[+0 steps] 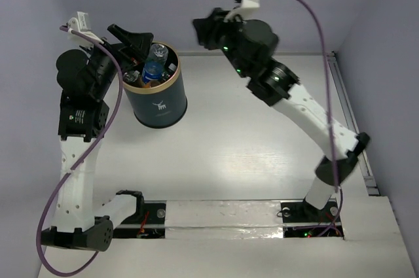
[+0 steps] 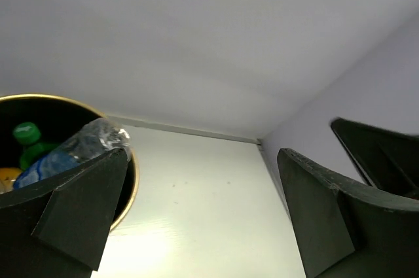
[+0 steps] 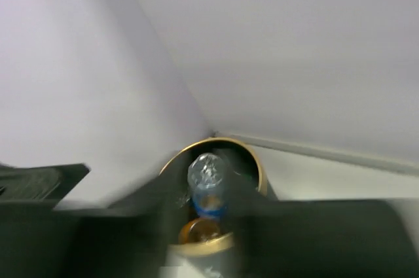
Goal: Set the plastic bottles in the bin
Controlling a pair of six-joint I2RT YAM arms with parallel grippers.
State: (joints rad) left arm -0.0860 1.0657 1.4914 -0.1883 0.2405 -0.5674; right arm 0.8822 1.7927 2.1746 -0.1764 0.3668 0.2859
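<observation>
The dark teal bin (image 1: pixel 157 104) with a gold rim stands at the back left of the table. Several plastic bottles stand inside it. A clear bottle with a blue label (image 1: pixel 154 62) sticks up highest. My left gripper (image 1: pixel 139 48) is open and empty, hovering at the bin's back-left rim. In the left wrist view (image 2: pixel 203 160) the bin's rim (image 2: pixel 65 100) holds the clear bottle (image 2: pixel 72 150) and a green bottle (image 2: pixel 26 137). My right gripper (image 1: pixel 204 29) is raised to the right of the bin. Its blurred view shows the bin (image 3: pixel 216 139), the clear bottle (image 3: pixel 208 173) and an orange bottle (image 3: pixel 200 229); its jaws look apart and empty.
White walls close in the table at the back and on the right, with a metal rail (image 1: pixel 350 114) along the right edge. Purple cables loop off both arms. The arm bases sit on the near edge (image 1: pixel 222 216).
</observation>
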